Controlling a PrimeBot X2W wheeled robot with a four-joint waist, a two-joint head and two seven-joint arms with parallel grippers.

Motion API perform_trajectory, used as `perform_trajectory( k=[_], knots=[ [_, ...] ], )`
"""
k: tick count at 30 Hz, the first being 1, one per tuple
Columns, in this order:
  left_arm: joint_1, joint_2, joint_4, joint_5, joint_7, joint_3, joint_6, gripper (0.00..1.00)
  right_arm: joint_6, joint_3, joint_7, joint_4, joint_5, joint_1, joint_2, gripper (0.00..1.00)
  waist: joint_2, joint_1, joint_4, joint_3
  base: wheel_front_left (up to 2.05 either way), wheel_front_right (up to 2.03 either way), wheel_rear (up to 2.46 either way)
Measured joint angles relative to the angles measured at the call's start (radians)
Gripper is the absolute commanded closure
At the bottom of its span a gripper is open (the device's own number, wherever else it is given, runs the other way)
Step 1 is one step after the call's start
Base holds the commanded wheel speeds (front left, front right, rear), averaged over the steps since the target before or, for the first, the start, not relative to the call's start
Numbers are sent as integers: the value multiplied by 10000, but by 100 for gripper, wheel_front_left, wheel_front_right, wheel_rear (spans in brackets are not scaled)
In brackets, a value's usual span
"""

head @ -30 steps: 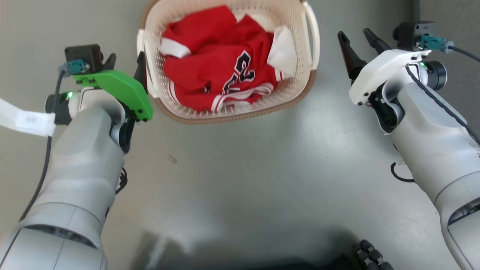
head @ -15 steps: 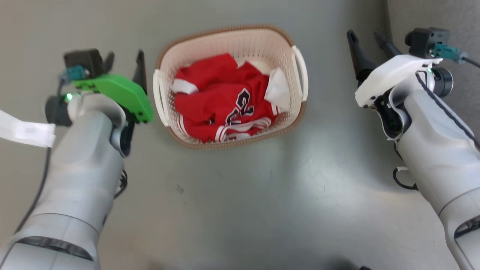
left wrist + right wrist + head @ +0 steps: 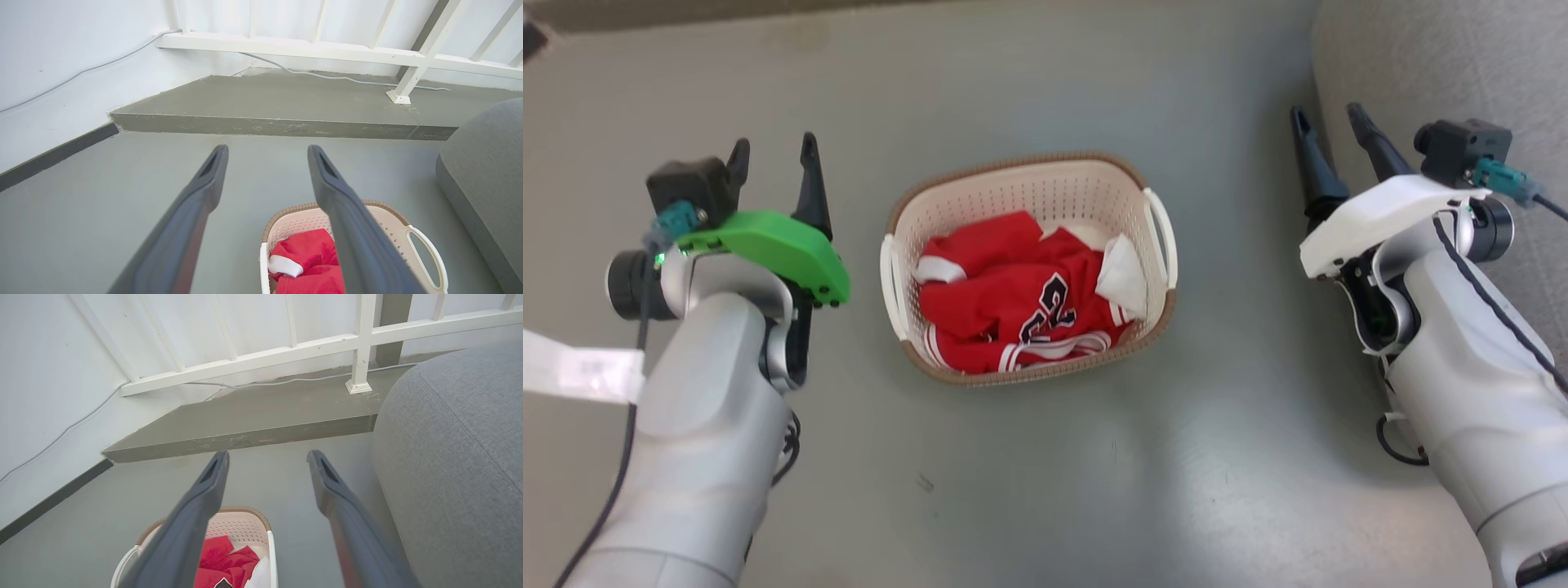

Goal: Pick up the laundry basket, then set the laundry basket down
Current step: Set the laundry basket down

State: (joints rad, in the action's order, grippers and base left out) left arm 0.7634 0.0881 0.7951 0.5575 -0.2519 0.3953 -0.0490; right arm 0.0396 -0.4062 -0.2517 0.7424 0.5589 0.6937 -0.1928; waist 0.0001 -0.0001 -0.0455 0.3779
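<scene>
Resting on the floor (image 3: 1045, 490) betw. left hand (image 3: 774, 147) & right hand (image 3: 1327, 114) (both held spread & empty), the laundry basket (image 3: 1029, 377) is now cleared by the left, seen right at its handle (image 3: 892, 286) 1 s ago, so set-down is judged done.

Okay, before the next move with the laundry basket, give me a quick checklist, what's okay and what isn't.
1. Left gripper open and empty: ok.
2. Right gripper open and empty: ok.
3. Laundry basket upright on the floor, between the two grippers and touched by neither: ok.
4. Loop handles uncovered, with nothing draped over them: ok.
5. Red jersey lying inside the rim, not hanging over it: ok.
6. Room between the right arm and the grey cushion beside it: cannot tell.
</scene>
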Motion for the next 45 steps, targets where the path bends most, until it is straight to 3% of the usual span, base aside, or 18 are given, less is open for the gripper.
perform_trajectory(
  k=[10,27,34,45],
  knots=[
    [-1724,119,-1739,-1012,0,-219,-290,0,-387,541,0,-1346,-872,-1372,63,0,0,0,-93,-1288,0,0,0],
    [-4864,128,-3994,-1791,0,-591,-571,0,-700,953,0,-2917,-1772,-4071,232,0,0,0,-151,-3372,0,0,0],
    [-5819,127,-4911,-2144,0,-709,-583,0,-938,1212,0,-3607,-2008,-4914,230,0,0,-1,-151,-3778,0,0,0],
    [-7242,-36,-6050,-2280,0,-926,-660,0,-1026,1342,0,-4527,-2332,-5962,384,0,0,0,-224,-3988,0,0,0]
  ],
)
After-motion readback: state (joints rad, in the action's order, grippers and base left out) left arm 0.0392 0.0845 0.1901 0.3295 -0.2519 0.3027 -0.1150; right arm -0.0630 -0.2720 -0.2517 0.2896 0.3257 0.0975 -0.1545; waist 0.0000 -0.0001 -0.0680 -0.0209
